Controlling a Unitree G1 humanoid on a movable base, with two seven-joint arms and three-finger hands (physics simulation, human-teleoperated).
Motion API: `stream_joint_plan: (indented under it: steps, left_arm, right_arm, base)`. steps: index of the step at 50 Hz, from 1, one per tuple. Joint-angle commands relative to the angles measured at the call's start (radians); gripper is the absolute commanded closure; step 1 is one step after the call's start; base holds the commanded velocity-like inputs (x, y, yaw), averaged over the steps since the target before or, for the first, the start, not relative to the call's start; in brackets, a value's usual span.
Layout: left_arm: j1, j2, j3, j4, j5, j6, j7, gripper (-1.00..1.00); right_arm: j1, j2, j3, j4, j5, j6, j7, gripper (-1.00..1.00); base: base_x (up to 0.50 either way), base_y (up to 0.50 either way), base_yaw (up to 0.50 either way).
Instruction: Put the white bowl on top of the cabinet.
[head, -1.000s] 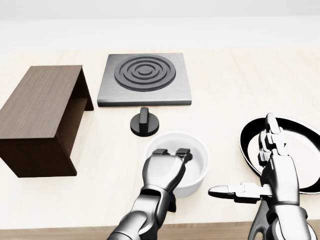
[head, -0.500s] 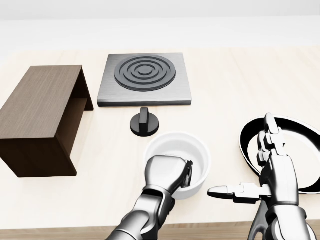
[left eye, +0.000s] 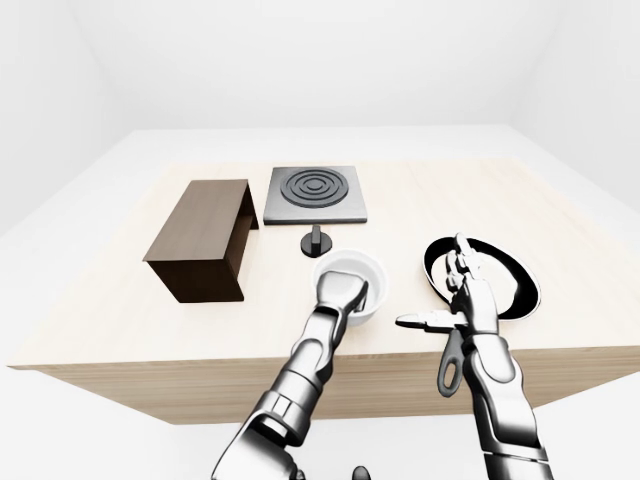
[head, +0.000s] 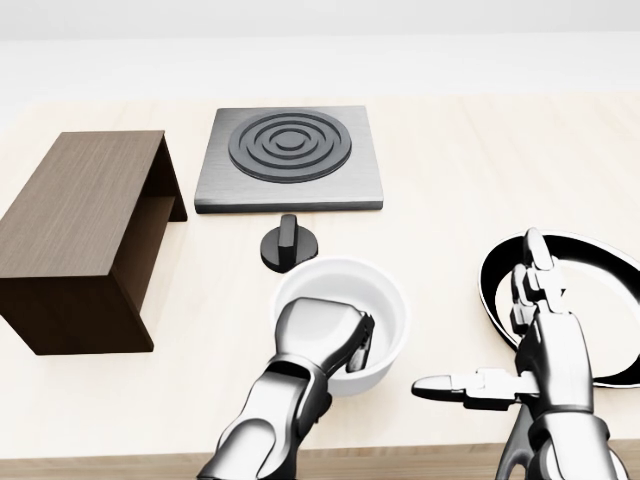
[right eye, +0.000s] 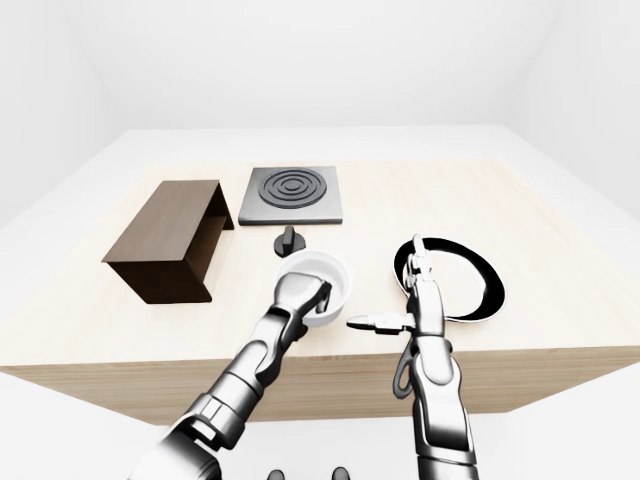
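Observation:
The white bowl is in the lower middle of the head view, raised a little and tilted. My left hand is shut on its near rim, with fingers curled inside the bowl. The dark wooden cabinet lies on the table at the left, its open side facing right. My right hand is open and empty at the lower right, fingers spread above the black pan.
A square stove plate with a ringed burner sits at the top middle. A round black knob stands just above the bowl. The pan's handle hangs past the table's near edge.
My left hand has closed over the bowl's rim and drawn the bowl a little left and up, tilting it. The right hand has barely moved.

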Motion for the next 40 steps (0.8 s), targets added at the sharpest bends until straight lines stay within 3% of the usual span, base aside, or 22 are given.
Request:
stream_joint_plan:
  steps: [1,27,40]
  left_arm:
    - [0.047,0.023,0.018,-0.221,0.157,0.0,-0.124,1.0]
    - [0.043,0.039,0.06,-0.506,0.316,0.0,-0.349,1.0]
    - [0.038,0.05,0.086,-0.608,0.296,0.0,-0.37,1.0]
  right_arm:
    - [0.004,0.003,0.004,0.0,-0.004,-0.004,0.001,-1.0]
    - [0.015,0.008,0.014,-0.008,-0.013,-0.006,0.006,-1.0]
    - [0.028,0.016,0.028,-0.009,-0.027,-0.018,0.006,-1.0]
  base:
    - [0.0,0.0,0.0]
    - [0.0,0.0,0.0]
    - [0.0,0.0,0.0]
